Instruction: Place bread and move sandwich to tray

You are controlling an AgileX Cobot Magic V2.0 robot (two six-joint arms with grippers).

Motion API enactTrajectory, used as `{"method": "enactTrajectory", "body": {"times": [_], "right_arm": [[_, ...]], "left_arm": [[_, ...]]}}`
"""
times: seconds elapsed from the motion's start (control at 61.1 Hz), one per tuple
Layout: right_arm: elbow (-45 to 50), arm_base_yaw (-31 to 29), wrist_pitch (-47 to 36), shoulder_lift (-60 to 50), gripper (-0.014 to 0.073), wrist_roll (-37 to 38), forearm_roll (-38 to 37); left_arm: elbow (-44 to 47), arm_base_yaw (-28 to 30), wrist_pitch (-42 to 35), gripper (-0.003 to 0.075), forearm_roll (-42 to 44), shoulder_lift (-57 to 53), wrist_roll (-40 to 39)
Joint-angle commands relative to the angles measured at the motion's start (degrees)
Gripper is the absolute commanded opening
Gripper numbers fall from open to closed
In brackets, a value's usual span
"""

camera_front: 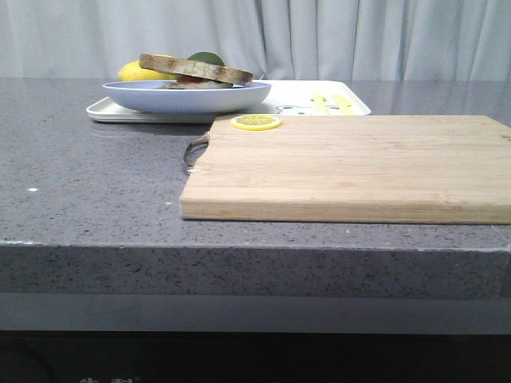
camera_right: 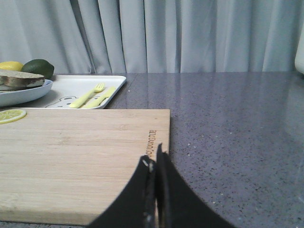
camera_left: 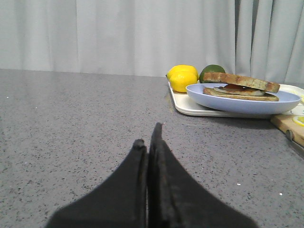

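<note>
This looks like a kitchen setting, or a mock-up of one. The worktop is a grey speckled stone counter (camera_front: 96, 183) with a thick front edge, and a bamboo cutting board (camera_front: 351, 163) with a metal handle lies on it. Taking the board as the landmark: a lemon slice (camera_front: 256, 122) rests on its far left corner, and just behind it sits a white tray (camera_front: 351, 108) printed with a cartoon and a yellow-green fork. On the tray, a pale blue plate (camera_front: 188, 97) carries a sandwich (camera_front: 196, 71), with a lemon (camera_left: 183, 77) and an avocado (camera_left: 211, 71) behind. Pale grey curtains (camera_front: 319, 36) hang beyond the counter.
</note>
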Motion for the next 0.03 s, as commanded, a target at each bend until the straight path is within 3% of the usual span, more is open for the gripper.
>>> {"method": "enactTrajectory", "body": {"times": [0.0, 0.016], "right_arm": [[-0.12, -0.22, -5.02, -1.06, -0.0069, -0.4, 0.2], [-0.12, -0.22, -5.02, -1.06, -0.0069, -0.4, 0.2]], "left_arm": [[0.1, 0.16, -4.92, -0.002, -0.47, -1.2, -0.34], [0.1, 0.16, -4.92, -0.002, -0.47, -1.2, -0.34]]}}
